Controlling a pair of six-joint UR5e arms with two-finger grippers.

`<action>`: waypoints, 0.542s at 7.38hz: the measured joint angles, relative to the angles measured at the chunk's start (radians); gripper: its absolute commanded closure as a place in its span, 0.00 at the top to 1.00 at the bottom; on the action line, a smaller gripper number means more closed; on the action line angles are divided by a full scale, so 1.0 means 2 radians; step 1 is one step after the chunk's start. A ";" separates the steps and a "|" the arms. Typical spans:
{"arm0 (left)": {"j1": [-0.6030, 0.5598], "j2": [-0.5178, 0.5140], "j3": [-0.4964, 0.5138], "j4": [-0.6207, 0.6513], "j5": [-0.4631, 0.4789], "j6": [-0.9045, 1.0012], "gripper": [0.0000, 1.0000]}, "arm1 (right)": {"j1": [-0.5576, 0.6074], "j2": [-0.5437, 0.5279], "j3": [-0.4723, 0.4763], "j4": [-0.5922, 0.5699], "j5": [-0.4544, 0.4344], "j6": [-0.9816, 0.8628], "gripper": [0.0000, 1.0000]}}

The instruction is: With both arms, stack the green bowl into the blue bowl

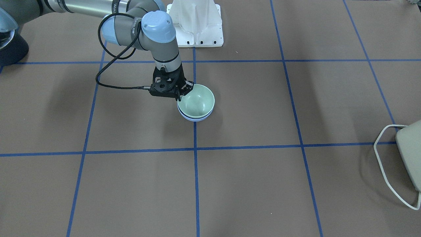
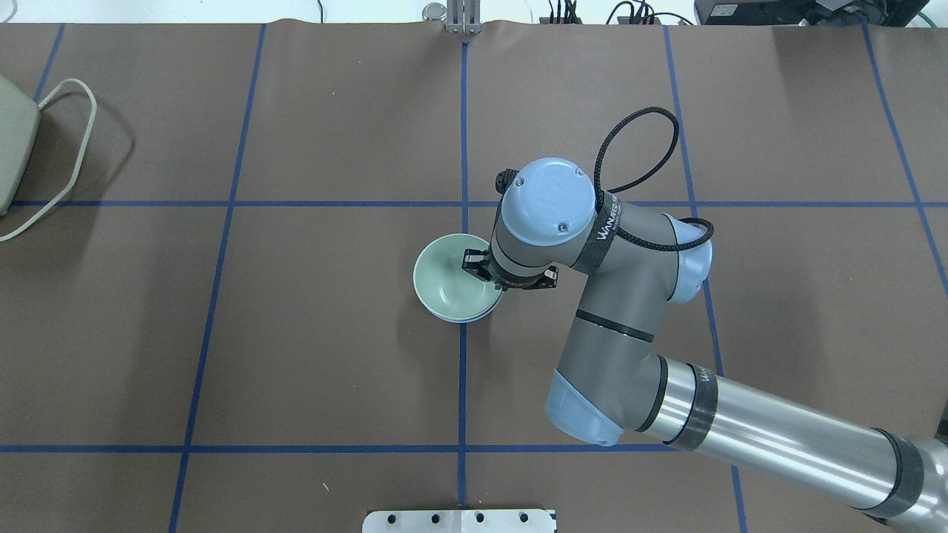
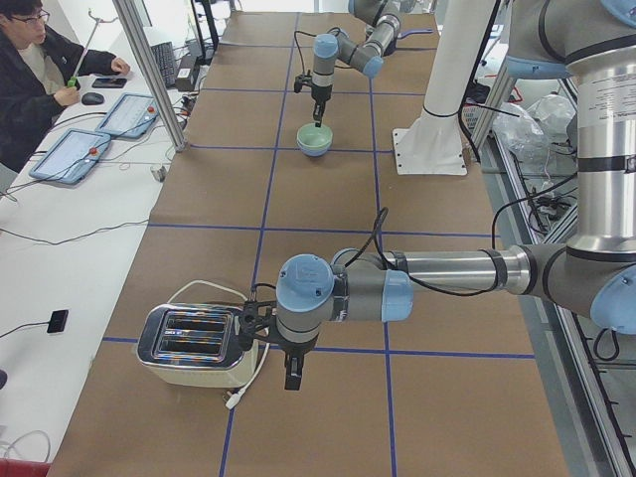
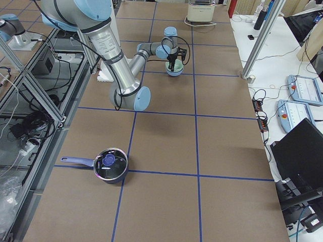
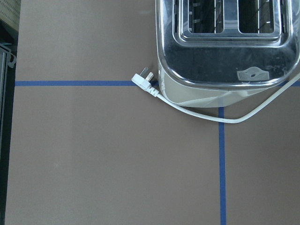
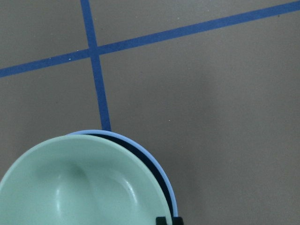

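Right end effector was down at the rim of the green bowl, jaws drawn narrow, and by the look of it pinching that rim, one finger inside the wall and one outside. And the green bowl was already sitting inside the blue bowl, the pair resting on the table right over a blue tape line! From the right wrist view the nesting was not quite square: a dark sliver showed between the two rims on the side nearest the fingers, so the green bowl seemed a touch raised or shifted there.

The step in hand looked like the release. To do it well, the bowl would want settling until the rims sat level, then the jaws opening fully before any lift, and the lift going straight up, so the inner finger could not drag a light, glossy bowl back out or shove the stack sideways.

Well apart, the left end effector hung high beside the toaster; whether its jaws were wide or closed could not be told from the side view.
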 measured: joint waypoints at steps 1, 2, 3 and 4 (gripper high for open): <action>0.000 0.000 0.000 0.000 0.000 0.000 0.99 | -0.001 0.000 -0.001 0.001 -0.003 0.000 0.00; 0.000 0.000 0.000 0.000 0.000 0.001 0.99 | -0.001 -0.001 -0.001 0.002 -0.004 -0.001 0.06; 0.000 0.000 0.000 0.000 0.000 0.001 0.99 | -0.001 -0.001 -0.001 0.003 -0.004 -0.002 0.30; 0.000 0.000 0.000 0.000 0.000 0.001 0.99 | -0.001 -0.001 -0.001 0.003 -0.004 -0.002 0.55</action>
